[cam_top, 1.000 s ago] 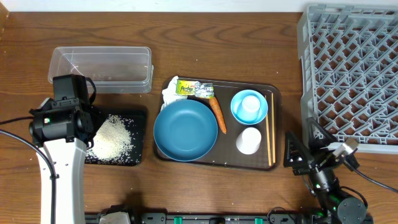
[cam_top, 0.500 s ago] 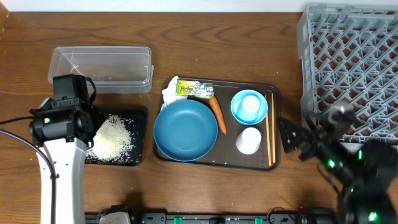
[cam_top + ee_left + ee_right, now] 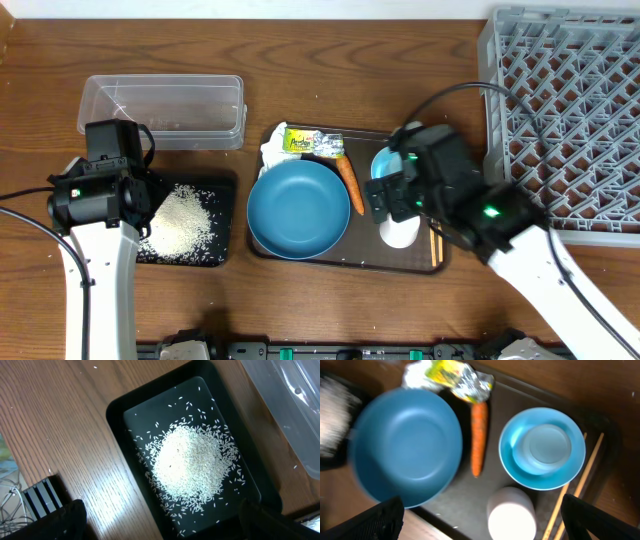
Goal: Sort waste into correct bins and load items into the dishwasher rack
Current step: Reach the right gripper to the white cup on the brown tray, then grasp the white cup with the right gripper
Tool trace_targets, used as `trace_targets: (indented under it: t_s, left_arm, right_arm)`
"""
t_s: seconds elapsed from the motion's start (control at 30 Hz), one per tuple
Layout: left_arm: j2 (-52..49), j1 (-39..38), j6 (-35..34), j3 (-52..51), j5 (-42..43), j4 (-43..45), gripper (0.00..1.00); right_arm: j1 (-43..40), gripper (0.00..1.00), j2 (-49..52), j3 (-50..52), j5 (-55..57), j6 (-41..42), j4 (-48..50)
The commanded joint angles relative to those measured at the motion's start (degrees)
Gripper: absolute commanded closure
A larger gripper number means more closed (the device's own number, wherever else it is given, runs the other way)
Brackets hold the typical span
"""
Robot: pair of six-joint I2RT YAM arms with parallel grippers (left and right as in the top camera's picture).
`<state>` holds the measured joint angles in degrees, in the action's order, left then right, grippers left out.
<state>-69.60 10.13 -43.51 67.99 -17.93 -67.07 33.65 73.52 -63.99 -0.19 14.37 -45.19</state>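
White rice (image 3: 180, 218) lies heaped in the black tray (image 3: 222, 190), also in the left wrist view (image 3: 192, 462). My left gripper (image 3: 160, 522) hangs open and empty over it. On the brown tray (image 3: 345, 262) are the wide blue plate-bowl (image 3: 298, 208), the carrot (image 3: 350, 185), the green-and-yellow wrapper (image 3: 312, 143) and the tissue (image 3: 270, 152). My right gripper (image 3: 482, 520) is open above the tray, over a white cup (image 3: 511, 512). The light-blue bowl (image 3: 520, 467) holds another white cup (image 3: 547, 445). The chopsticks (image 3: 572, 495) lie at the tray's right edge.
The clear plastic tub (image 3: 162, 110) stands behind the black tray and looks empty. The grey dishwasher rack (image 3: 570, 120) fills the back right corner. My right arm reaches over the tray from the front right and hides part of the light-blue bowl in the overhead view.
My right arm has swung from the front right of the table to above the brown tray, over the white cup and bowl. The left arm has not moved.
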Motion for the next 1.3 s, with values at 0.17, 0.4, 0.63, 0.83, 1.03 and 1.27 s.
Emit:
trace_targets:
  t_s: [0.17,0.4,0.63,0.83,1.03,1.27]
  left_arm:
    - [-0.07,0.35,-0.28,0.66,-0.13,-0.17,0.01]
    - [-0.07,0.35,-0.28,0.63,-0.13,-0.17,0.0]
    - [-0.07,0.35,-0.28,0.66,-0.13,-0.17,0.01]
    - [-0.07,0.35,-0.28,0.63,-0.13,-0.17,0.0]
    - [-0.07,0.35,-0.28,0.63,-0.13,-0.17,0.0]
    - [-0.07,0.35,-0.28,0.63,-0.13,-0.17,0.0]
  right_arm:
    - [0.83,0.01,2.1,-1.57,5.84,2.95,-3.54]
    - [0.92,0.01,2.62,1.38,1.11,3.21,-3.91]
    - [0.55,0.01,7.04,4.2,2.32,9.86,-2.01]
    - [0.55,0.01,11.74,4.2,2.32,13.09,-2.34]
    - [0.55,0.01,16.63,4.2,6.08,15.93,-2.67]
    - [0.5,0.01,18.58,4.22,7.69,16.9,-2.64]
